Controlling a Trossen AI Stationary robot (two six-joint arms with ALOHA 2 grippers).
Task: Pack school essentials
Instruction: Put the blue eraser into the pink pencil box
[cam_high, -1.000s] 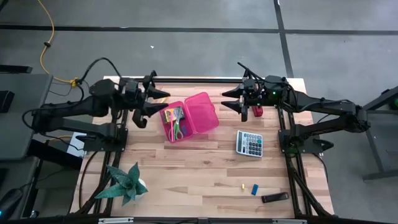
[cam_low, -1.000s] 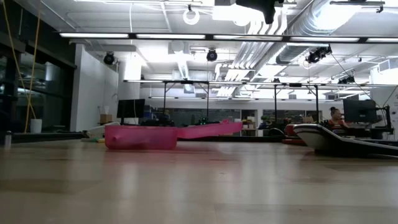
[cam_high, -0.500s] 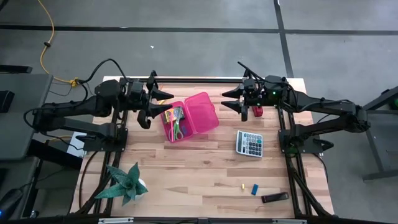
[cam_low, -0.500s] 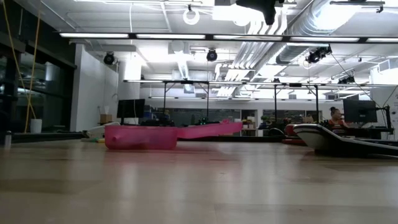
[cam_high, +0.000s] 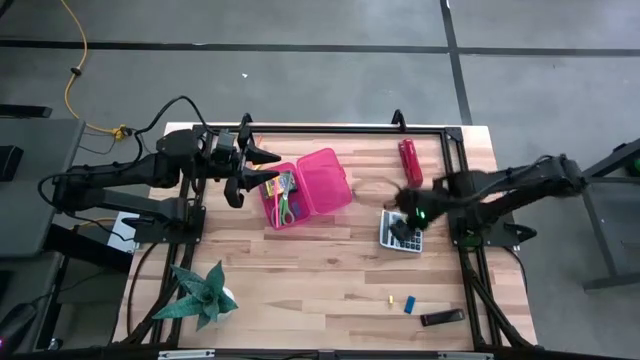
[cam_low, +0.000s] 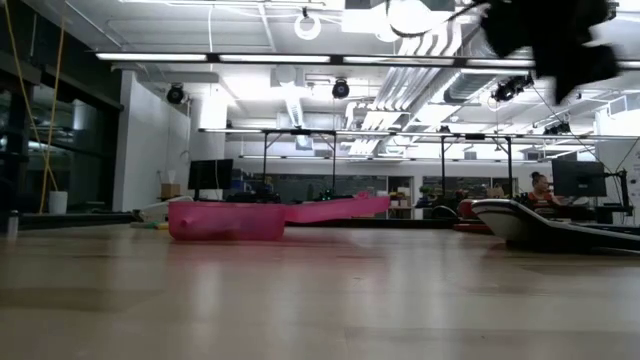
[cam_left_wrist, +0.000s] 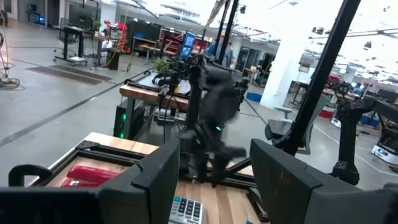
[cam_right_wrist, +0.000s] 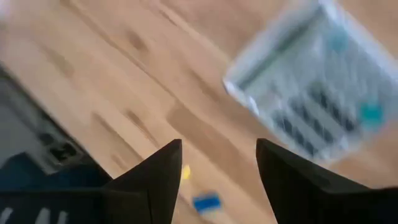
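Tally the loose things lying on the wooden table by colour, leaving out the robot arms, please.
Pink: 1, the open box.
Red: 1, the stapler.
Grey: 1, the calculator.
Green: 1, the plant.
Blue: 1, a tiny piece.
Yellow: at least 2, a tiny piece and a pencil or marker.
Black: 1, a small bar.
Total: at least 8.

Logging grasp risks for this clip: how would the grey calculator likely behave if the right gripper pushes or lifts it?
The calculator lies flat on the wooden table, so it would probably slide, not roll or tip. It looks rigid and thin, likely leaving open fingers little edge to catch. The right gripper hovers over it, open.
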